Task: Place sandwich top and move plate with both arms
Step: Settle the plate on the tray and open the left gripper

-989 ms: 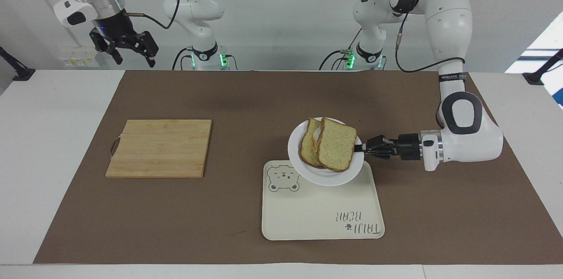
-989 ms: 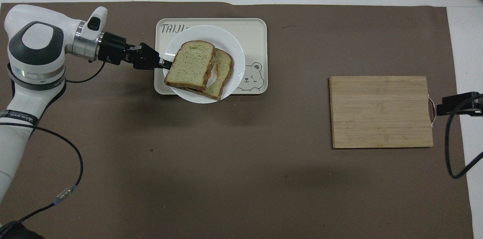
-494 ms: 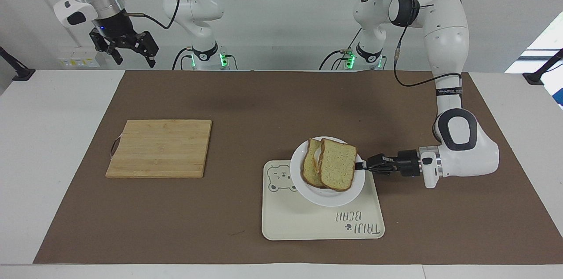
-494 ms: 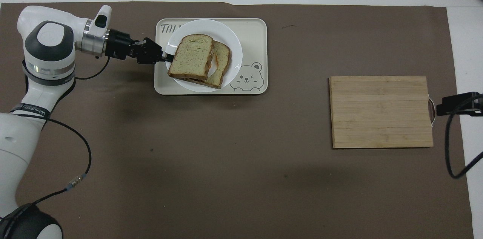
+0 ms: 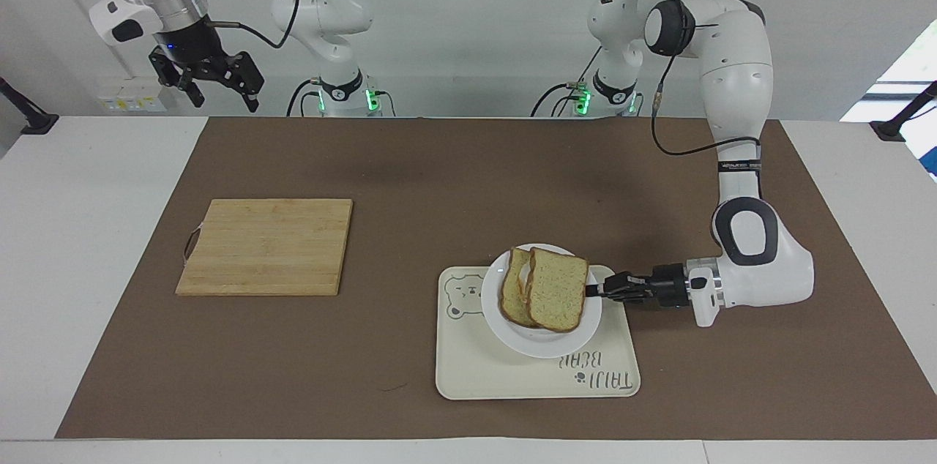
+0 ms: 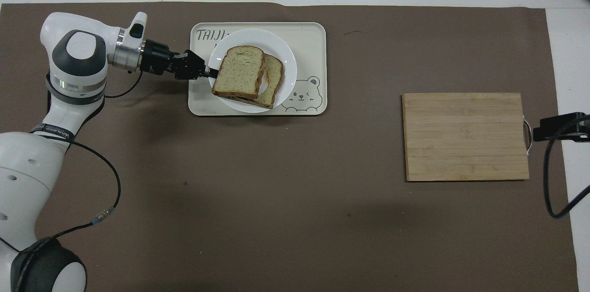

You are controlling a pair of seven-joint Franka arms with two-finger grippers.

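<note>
The white plate [image 5: 512,336] [image 6: 288,59] rests low over the cream tray [image 5: 512,376] [image 6: 313,34], carrying the sandwich. The sandwich top [image 5: 556,288] [image 6: 239,72], a plain speckled slice, lies askew on a lower slice [image 5: 514,296] [image 6: 274,81]. My left gripper [image 5: 594,290] [image 6: 209,71] reaches in level from the left arm's end of the table and is shut on the plate's rim. Whether the plate touches the tray I cannot tell. My right gripper [image 5: 218,87] waits high above the right arm's end of the table, open and holding nothing.
A bamboo cutting board [image 5: 267,246] [image 6: 465,136] lies on the brown mat toward the right arm's end. The tray has a bear drawing [image 5: 463,297] [image 6: 304,94] and lettering. The black cable and gripper seen beside the board's handle from overhead are my right arm's, high above the table.
My left gripper has carried the plate with the sandwich away from the robots and downward, onto the tray's area. The right arm has not moved.
</note>
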